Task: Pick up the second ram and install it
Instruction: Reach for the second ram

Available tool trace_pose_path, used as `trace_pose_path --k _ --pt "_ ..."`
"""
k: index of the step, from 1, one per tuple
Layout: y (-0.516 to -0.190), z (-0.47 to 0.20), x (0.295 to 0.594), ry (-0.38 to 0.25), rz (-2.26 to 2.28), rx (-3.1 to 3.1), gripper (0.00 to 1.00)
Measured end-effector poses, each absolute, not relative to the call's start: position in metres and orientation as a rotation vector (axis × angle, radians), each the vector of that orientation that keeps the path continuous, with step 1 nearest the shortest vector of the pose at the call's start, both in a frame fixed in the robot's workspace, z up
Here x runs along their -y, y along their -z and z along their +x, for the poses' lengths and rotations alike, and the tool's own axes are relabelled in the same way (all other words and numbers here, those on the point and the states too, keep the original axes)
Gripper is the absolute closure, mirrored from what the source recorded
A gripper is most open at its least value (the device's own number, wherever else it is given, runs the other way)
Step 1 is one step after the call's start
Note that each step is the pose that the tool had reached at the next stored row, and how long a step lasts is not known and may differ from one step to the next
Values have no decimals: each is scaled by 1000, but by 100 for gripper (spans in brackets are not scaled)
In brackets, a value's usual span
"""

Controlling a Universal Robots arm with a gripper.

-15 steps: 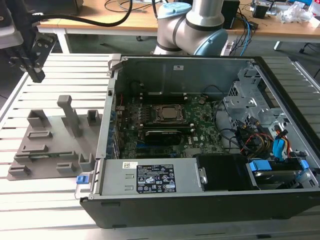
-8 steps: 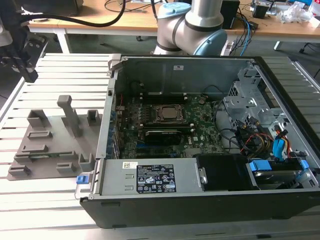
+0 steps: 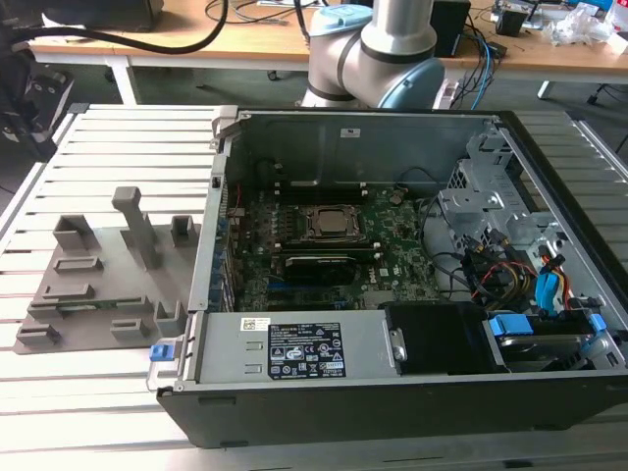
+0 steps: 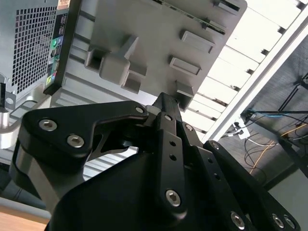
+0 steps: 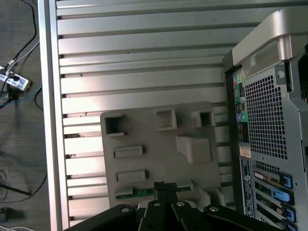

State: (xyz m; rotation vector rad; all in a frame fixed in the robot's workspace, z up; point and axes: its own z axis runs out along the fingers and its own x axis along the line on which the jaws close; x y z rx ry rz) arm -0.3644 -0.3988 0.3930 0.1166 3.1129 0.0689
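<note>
The second ram [image 5: 137,191] is a thin green stick that lies in a slot of the grey fixture plate [image 5: 144,130] on the slatted table. In the first wrist view my gripper [image 5: 160,185] hangs well above the plate, its tips showing in front of the middle of the stick. Its black fingers [image 4: 166,125] meet at a point in both wrist views, shut with nothing between them. The open computer case [image 3: 392,245] stands beside the plate, with the motherboard's CPU socket [image 3: 334,224] and the long slots [image 3: 324,263] next to it in the exterior view.
The fixture plate [image 3: 98,285] carries several raised grey holders and a tall post [image 3: 137,226]. The case's rear wall [image 5: 264,125] with vents and ports rises next to the plate. Drive cages and cables [image 3: 500,265] fill the case on the exterior view's right. Cables and a power strip [image 5: 14,82] lie on the floor.
</note>
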Motion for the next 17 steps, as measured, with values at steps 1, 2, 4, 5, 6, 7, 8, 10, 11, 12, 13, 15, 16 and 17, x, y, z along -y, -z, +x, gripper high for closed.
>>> trace_pose_path --k 1,2,4,5,6,7,8,10,11,12,13,15,16,17 --pt "-393 -369 399 -69 116 -3113 89" --pt "-393 -373 399 -69 117 -3113 89" --pt "-393 -376 399 -69 116 -3113 89" --pt "-393 -376 399 -69 116 -3113 89" --pt "-393 -376 399 -69 116 -3113 89" --pt "-392 -376 399 -69 116 -3113 89" --pt "-392 -376 399 -69 117 -3113 89" --pt "-392 -376 401 -69 117 -3113 89" --pt "-392 -376 403 -69 117 -3113 89" --pt "-391 -376 406 -69 116 -3113 89" --pt "-391 -376 409 -69 116 -3113 89" --pt "-391 -376 415 -69 117 -3113 89" --pt "-391 -376 415 -69 117 -3113 89" --pt "-391 -376 416 -69 117 -3113 89"
